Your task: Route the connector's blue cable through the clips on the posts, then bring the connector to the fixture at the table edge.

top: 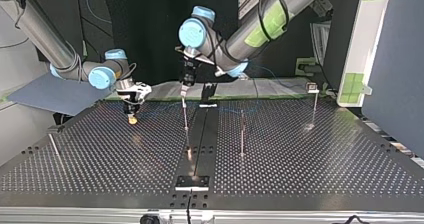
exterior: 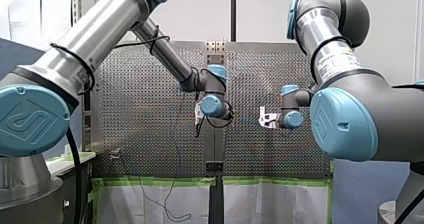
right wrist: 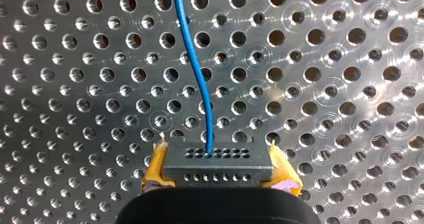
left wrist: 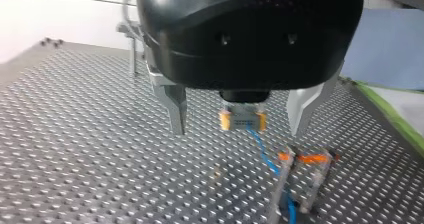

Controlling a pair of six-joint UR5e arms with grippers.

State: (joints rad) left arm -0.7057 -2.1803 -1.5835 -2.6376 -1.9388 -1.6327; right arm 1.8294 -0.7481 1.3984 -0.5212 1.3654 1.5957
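Observation:
My right gripper (right wrist: 218, 176) is shut on the grey connector (right wrist: 217, 160), with a yellow pad on each side of it. The blue cable (right wrist: 196, 66) leaves the connector's face and runs ahead over the perforated table. In the left wrist view my left gripper (left wrist: 237, 131) hangs open with nothing in it, and the held connector (left wrist: 242, 119) shows beyond its metal fingers (left wrist: 177, 109). From there the cable (left wrist: 260, 146) drops to two posts with orange clips (left wrist: 302, 159). In the top view my right gripper (top: 132, 115) is low at the left and my left gripper (top: 184, 90) hovers over a thin post (top: 186, 121).
More thin posts stand on the table (top: 100, 159): one near the middle (top: 242, 134), one at the top view's right (top: 314, 106), one leaning at its left (top: 55, 149). A metal plate (top: 192, 182) sits on the dark centre strip at the near edge.

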